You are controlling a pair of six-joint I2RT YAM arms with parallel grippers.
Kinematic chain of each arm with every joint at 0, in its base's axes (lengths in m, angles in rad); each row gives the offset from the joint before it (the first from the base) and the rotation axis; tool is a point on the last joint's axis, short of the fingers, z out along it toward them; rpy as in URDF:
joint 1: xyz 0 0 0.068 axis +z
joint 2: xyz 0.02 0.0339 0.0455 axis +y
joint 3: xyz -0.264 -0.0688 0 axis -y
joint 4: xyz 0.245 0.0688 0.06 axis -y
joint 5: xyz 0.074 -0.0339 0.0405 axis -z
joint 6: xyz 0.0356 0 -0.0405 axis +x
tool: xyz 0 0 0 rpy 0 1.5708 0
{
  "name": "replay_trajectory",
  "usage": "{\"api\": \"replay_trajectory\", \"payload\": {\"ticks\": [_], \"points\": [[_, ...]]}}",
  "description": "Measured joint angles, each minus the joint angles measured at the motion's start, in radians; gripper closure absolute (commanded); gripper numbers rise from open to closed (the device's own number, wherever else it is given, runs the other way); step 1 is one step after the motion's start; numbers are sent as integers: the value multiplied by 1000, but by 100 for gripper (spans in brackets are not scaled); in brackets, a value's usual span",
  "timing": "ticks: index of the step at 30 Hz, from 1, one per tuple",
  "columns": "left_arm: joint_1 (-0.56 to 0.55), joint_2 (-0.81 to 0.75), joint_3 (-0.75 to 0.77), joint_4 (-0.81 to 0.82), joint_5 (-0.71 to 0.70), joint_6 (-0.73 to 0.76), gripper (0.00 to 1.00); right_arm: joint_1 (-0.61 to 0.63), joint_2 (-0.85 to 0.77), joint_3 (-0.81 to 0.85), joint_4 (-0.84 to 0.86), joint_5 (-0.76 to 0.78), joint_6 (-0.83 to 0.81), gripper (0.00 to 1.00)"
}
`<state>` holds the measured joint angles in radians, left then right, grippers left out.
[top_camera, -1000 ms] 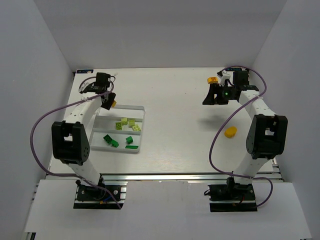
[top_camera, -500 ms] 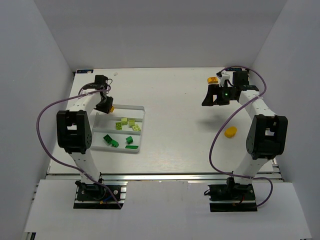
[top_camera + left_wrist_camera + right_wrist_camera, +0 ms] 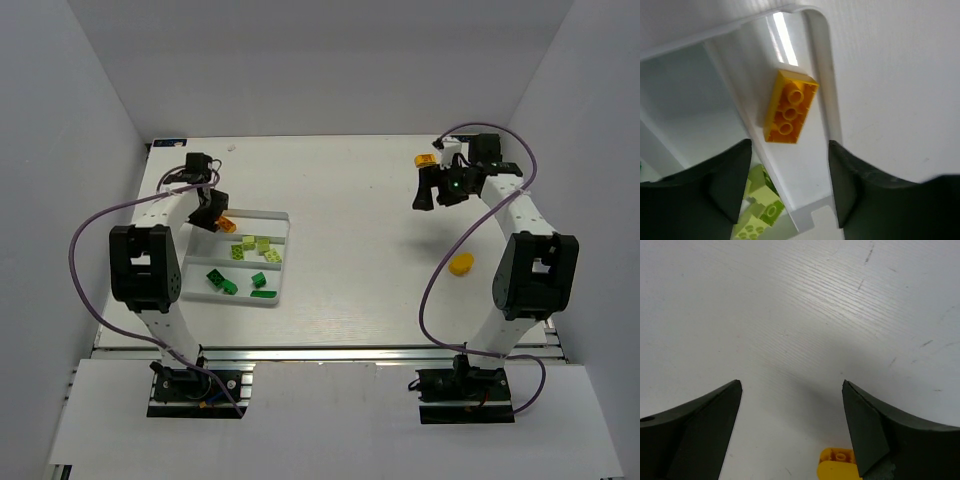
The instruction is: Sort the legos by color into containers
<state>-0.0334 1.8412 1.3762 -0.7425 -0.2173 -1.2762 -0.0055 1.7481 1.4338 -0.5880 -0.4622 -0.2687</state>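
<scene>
Starting close to the arms, the dark green bricks (image 3: pixel 222 282) are lying in the nearest slot of the white tray (image 3: pixel 283 262), at 9 o'clock on the table (image 3: pixel 350 200). The lime bricks (image 3: pixel 255 247) are sitting in the middle slot. One orange brick (image 3: pixel 790 106) is lying in the far slot, and the left gripper (image 3: pixel 788 150) is hanging over it, fingers spread wide, holding nothing. At 3 o'clock a rounded yellow piece (image 3: pixel 461 264) is sitting on the table. Farther back, at 1 o'clock, the right gripper (image 3: pixel 790 385) is hanging wide apart and empty, with a small yellow brick (image 3: pixel 425 160) lying at its 12 o'clock.
</scene>
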Motion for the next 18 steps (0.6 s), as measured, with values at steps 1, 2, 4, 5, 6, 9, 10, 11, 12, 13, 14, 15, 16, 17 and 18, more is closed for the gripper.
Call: {"api": "replay_trajectory", "payload": {"ticks": [1, 2, 4, 5, 6, 9, 10, 11, 12, 13, 14, 15, 16, 17, 18], "points": [[1, -13, -2, 16, 14, 24, 50, -1, -6, 6, -5, 19, -8, 24], [2, -31, -6, 36, 29, 65, 63, -3, -14, 10, -11, 43, -19, 32], [6, -89, -26, 114, 92, 169, 84, -10, -34, 11, -25, 97, -40, 58], [8, -130, -48, 174, 148, 229, 83, -19, -43, 13, -36, 126, -52, 73], [8, -175, -76, 232, 196, 279, 79, -31, -50, 18, -54, 156, -62, 74], [5, -330, -192, 412, 386, 413, 40, -85, -40, 82, -157, 210, -93, 45], [2, -378, -231, 465, 446, 444, 35, -105, -31, 113, -196, 220, -113, 26], [-3, -420, -262, 502, 500, 468, 31, -121, -21, 144, -240, 225, -131, 19], [-6, -450, -290, 535, 547, 486, 30, -140, -6, 177, -290, 227, -164, 13], [-10, -480, -320, 563, 590, 501, 29, -157, 10, 210, -349, 225, -210, 11], [-13, -501, -345, 581, 626, 511, 28, -165, 20, 229, -389, 217, -246, 11], [-16, -525, -380, 607, 656, 522, 27, -172, 29, 246, -436, 195, -309, 11], [-16, -547, -414, 614, 683, 531, 26, -179, 32, 252, -481, 171, -386, 11], [-16, -566, -445, 617, 701, 537, 25, -183, 31, 249, -518, 151, -451, 11], [-16, -581, -468, 617, 712, 542, 25, -185, 18, 224, -537, 128, -550, 11]]}}
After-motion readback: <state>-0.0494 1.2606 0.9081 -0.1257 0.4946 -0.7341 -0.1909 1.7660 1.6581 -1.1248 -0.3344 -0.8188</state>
